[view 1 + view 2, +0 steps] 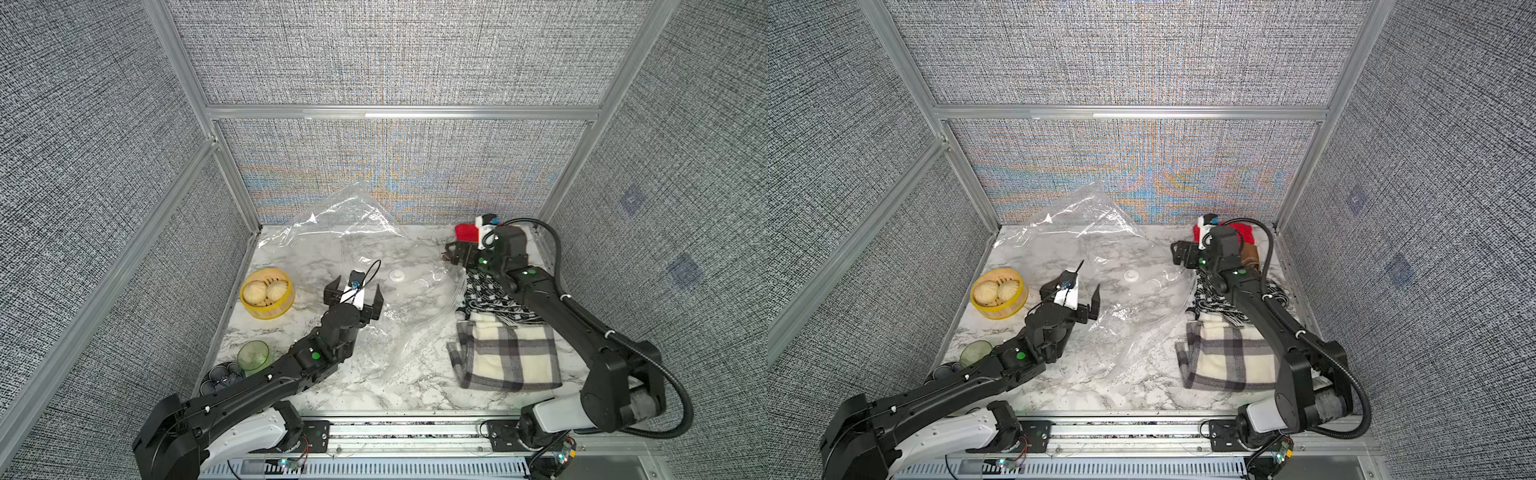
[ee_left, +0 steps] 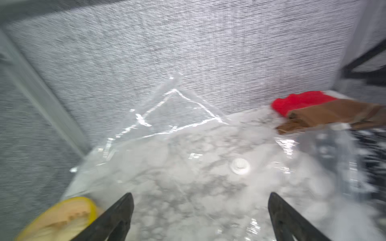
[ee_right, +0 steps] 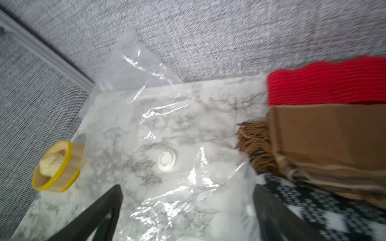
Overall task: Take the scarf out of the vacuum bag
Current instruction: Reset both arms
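Note:
The vacuum bag [image 1: 415, 324] [image 1: 1142, 324] lies flat and see-through on the marble table, its far corner [image 2: 173, 110] [image 3: 135, 62] standing up against the back wall. Its white valve cap [image 1: 397, 276] [image 1: 1132, 276] [image 2: 240, 165] [image 3: 166, 160] faces up. Nothing shows inside the bag. A black-and-white patterned scarf [image 1: 486, 297] [image 1: 1214, 303] [image 3: 313, 204] lies beside the bag's right edge, partly under my right arm. My left gripper [image 1: 355, 293] [image 1: 1071, 293] [image 2: 200, 196] hangs open over the bag's left part. My right gripper [image 1: 455, 253] [image 1: 1177, 251] [image 3: 187, 187] is open above the bag's far right corner, holding nothing.
A cream plaid scarf [image 1: 507, 353] [image 1: 1229, 357] lies front right. A red scarf [image 1: 465, 232] [image 3: 325, 83] and a brown fringed one [image 3: 323, 133] sit back right. A yellow steamer basket with buns [image 1: 268, 293] [image 1: 998, 293], a green cup [image 1: 253, 355] and a dark container [image 1: 220, 376] line the left edge.

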`<action>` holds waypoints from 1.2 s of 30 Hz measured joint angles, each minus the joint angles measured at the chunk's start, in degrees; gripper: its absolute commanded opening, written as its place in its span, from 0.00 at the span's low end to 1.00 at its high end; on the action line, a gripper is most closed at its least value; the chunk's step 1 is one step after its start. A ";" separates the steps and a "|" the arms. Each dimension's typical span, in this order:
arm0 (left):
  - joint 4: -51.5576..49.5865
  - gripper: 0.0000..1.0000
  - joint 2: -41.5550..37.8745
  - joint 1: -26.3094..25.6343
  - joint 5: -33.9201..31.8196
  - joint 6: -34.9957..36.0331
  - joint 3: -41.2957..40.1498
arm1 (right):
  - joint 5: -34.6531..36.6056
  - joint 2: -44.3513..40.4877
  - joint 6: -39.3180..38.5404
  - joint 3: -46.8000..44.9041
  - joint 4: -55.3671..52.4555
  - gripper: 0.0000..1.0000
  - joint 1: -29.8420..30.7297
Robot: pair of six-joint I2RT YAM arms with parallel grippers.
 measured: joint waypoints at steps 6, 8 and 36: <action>4.63 0.99 0.26 13.75 -3.85 5.70 -4.22 | -1.92 -4.24 -2.25 -11.61 5.14 0.98 -12.55; 10.80 0.99 0.79 16.41 -2.69 8.44 -9.64 | -1.14 -6.80 -5.95 -18.34 8.85 0.99 -13.35; 43.76 0.99 29.05 37.05 17.68 3.65 -15.78 | 12.00 5.09 -17.62 -42.51 49.18 0.99 -11.47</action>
